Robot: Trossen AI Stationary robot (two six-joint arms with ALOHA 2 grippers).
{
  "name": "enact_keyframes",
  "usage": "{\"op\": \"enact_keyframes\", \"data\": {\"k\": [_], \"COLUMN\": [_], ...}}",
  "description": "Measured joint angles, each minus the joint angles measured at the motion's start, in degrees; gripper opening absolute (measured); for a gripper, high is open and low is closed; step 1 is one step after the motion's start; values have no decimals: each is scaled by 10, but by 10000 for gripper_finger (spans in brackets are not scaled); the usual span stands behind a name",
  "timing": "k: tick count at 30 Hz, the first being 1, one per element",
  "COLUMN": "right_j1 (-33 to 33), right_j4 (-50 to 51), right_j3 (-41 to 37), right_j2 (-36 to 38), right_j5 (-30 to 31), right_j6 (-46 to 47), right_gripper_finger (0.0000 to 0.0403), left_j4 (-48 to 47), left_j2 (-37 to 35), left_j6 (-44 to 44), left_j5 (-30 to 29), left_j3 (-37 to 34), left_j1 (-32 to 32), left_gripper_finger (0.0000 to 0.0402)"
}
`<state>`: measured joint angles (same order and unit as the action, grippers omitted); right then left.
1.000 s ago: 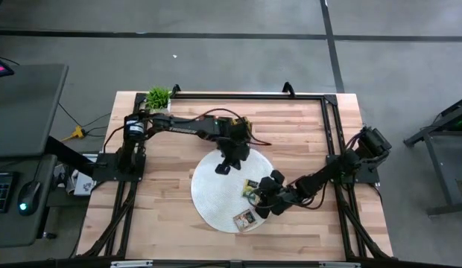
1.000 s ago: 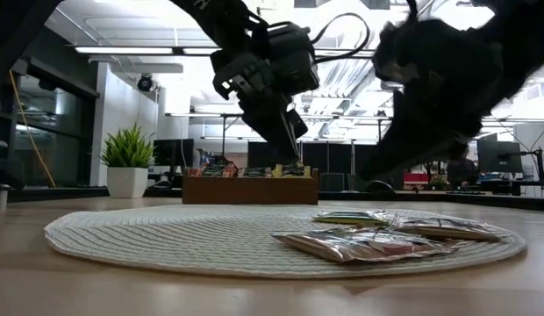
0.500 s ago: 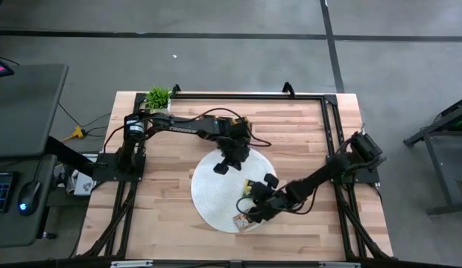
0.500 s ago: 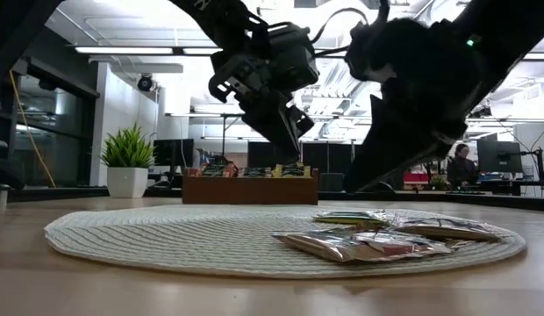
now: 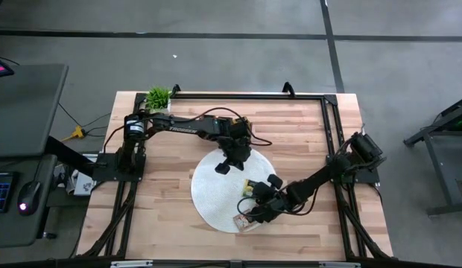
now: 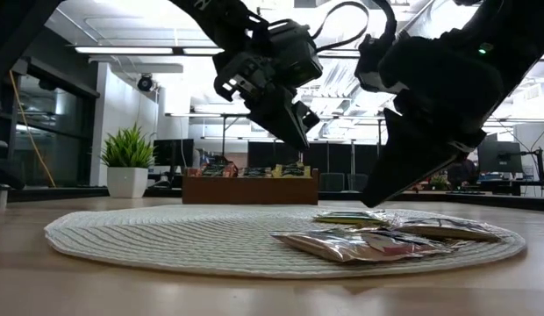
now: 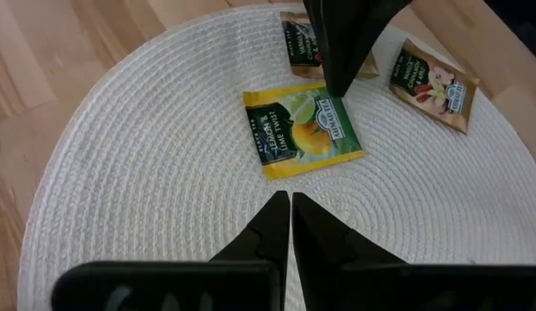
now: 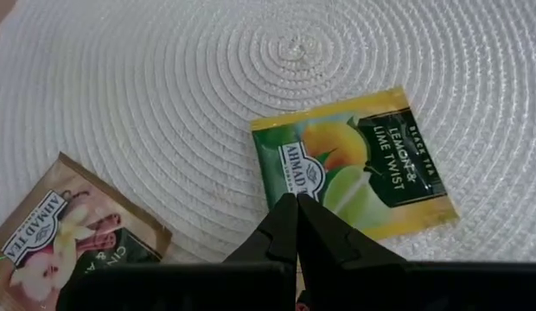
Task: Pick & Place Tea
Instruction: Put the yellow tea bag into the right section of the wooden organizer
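Overhead, a round white woven mat (image 5: 216,192) lies at the centre of the wooden table (image 5: 305,134), a little below the middle of the frame. The left gripper (image 5: 223,167) hangs above the mat's upper edge, its two dark fingers pressed together and holding nothing — the left wrist view shows the tips (image 7: 290,207) meeting in a point over bare weave. The right gripper (image 5: 250,214) reaches in from the lower right and is poised over the mat's lower right part; its fingers (image 8: 296,216) are likewise closed and empty, their tips just above the near edge of a green-and-yellow tea packet (image 8: 353,175) that lies flat on the mat. A brown packet (image 8: 65,242) rests just beside it at the mat's rim, and a third packet (image 7: 304,39), partly hidden by the right arm, lies nearby. In the low view the packets (image 6: 386,235) form a flat cluster at the right of the mat — both grippers clear of them. Behind, centre frame, stands a wooden tray (image 6: 250,188) holding further packets; a potted plant (image 6: 127,162) stands at left.
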<state>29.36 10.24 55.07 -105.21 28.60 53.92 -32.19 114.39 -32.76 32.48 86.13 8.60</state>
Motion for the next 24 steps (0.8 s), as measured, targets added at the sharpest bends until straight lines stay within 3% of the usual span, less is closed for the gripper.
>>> {"op": "enact_keyframes", "data": {"k": [10,18,24], "right_j1": [0,0,0], "right_j4": [-7,-15,-15], "right_j3": [-22,-30,-31], "right_j2": [0,1,1], "right_j5": [-25,-26,-27], "right_j6": [30,31,31], "right_gripper_finger": [0,0,0], "left_j4": [25,31,35], "left_j2": [0,0,6], "left_j6": [4,15,35], "left_j5": [-6,-57,-59], "left_j3": [0,0,0], "left_j1": [0,0,0], "left_gripper_finger": [14,14,14]}}
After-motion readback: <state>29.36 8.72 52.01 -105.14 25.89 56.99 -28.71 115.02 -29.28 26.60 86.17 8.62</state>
